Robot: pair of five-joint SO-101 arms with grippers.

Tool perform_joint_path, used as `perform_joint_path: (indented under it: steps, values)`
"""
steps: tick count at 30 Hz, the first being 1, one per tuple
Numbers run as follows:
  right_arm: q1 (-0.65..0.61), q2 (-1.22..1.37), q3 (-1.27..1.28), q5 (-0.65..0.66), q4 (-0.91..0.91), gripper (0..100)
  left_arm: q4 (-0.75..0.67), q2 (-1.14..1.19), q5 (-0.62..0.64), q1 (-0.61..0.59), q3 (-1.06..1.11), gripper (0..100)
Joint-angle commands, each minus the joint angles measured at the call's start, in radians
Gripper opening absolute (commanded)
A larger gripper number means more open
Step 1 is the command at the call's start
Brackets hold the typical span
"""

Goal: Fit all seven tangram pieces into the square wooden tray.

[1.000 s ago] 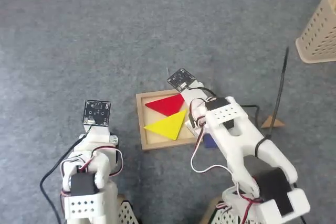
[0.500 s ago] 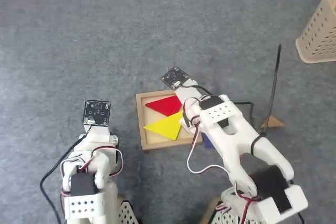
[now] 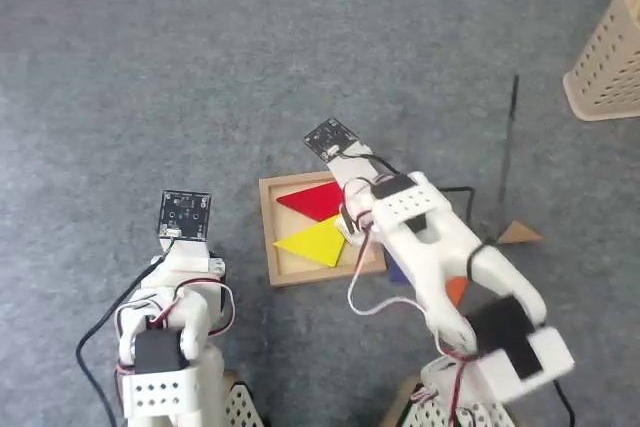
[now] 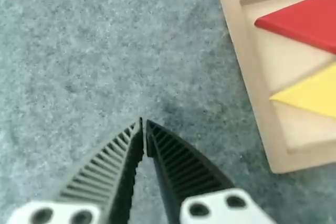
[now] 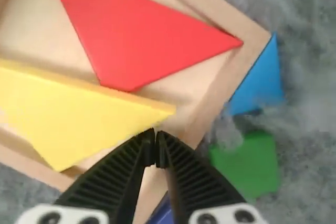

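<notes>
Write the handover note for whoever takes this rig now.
Left gripper: shut, empty, over the carpet beside the tray.
Right gripper: shut, empty, over the tray's edge by the yellow triangle.
Done: yellow triangle and red triangle lie in the tray.
Left: five pieces. Blue piece and green piece on the carpet beside the tray, orange piece beneath the right arm, brown triangle farther out.

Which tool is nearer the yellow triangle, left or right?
Right. The right tool sits at a corner of the yellow triangle, over the tray; the left tool is over the carpet, apart from the tray.
</notes>
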Motion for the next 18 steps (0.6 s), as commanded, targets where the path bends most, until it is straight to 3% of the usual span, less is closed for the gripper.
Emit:
perform_joint_path:
  steps: [1, 10, 18]
  values:
    - [-0.012, 0.044, -0.123, -0.011, -0.010, 0.7, 0.006, -0.018, -0.005, 0.000, -0.007, 1]
    - [-0.016, 0.081, -0.269, -0.012, -0.008, 0.7, 0.006, -0.018, -0.005, 0.000, -0.007, 1]
    - [-0.107, 0.084, -0.308, -0.009, -0.002, 0.7, 0.006, -0.018, -0.005, 0.000, -0.007, 1]
